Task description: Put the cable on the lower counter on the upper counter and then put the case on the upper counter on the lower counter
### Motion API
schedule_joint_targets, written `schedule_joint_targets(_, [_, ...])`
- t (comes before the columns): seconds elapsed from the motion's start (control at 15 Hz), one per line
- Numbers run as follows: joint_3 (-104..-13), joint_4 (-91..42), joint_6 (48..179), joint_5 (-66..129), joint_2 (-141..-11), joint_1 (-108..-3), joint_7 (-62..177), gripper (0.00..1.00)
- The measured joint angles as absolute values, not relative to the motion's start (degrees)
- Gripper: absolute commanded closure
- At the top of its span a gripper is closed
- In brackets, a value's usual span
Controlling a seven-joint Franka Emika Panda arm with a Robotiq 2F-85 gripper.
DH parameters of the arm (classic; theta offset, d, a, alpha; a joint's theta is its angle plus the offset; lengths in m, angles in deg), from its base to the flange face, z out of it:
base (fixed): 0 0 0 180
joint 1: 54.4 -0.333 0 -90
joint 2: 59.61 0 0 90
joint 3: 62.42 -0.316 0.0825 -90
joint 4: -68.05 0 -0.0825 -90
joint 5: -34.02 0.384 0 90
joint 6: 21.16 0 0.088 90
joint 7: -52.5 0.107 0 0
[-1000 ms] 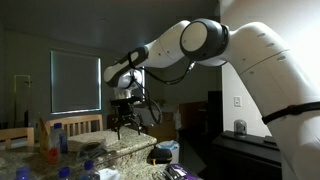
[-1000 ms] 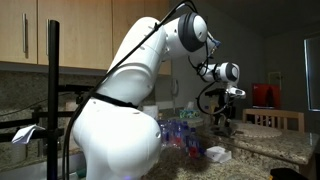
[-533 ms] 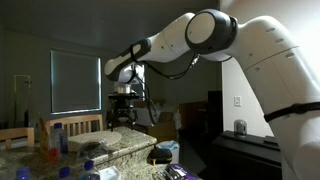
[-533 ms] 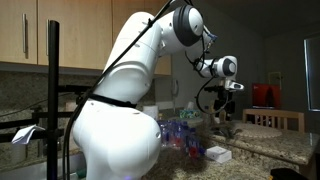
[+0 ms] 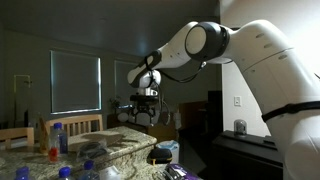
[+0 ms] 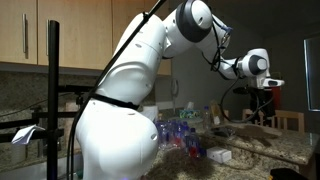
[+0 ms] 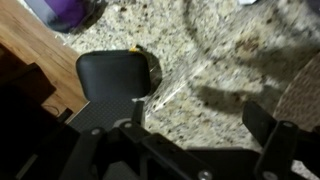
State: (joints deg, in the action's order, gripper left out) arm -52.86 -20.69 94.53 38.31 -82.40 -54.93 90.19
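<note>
In the wrist view the case [image 7: 112, 75], flat and black with rounded corners, lies at the edge of speckled granite, the lower counter [image 7: 215, 75]. My gripper [image 7: 198, 118] is open above bare granite, and the case sits just outside its left finger [image 7: 137, 112]. A faint dark curve [image 7: 196, 42] crosses the stone; I cannot tell whether it is the cable or a shadow. In both exterior views the gripper [image 5: 148, 108] [image 6: 264, 103] hangs open over the counter [image 5: 112, 143] [image 6: 255, 152]. The lower counter shows there below the raised bar.
Clear bottles with blue caps [image 5: 57, 136] [image 6: 180, 131] stand on the counter. A metal cup [image 5: 239, 127] sits on a dark cabinet. A purple object [image 7: 66, 12] and a wooden surface [image 7: 38, 55] border the granite in the wrist view. The white arm [image 6: 120, 100] fills much of an exterior view.
The arm has swung sideways, carrying the open gripper to the right in both exterior views. The jaws stay open and hold nothing.
</note>
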Motion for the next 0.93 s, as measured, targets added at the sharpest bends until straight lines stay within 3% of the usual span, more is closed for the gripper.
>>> schedule_joint_targets(0.93, [-39.11,-23.89,108.24,23.87,-94.73,-50.93,121.64,0.0])
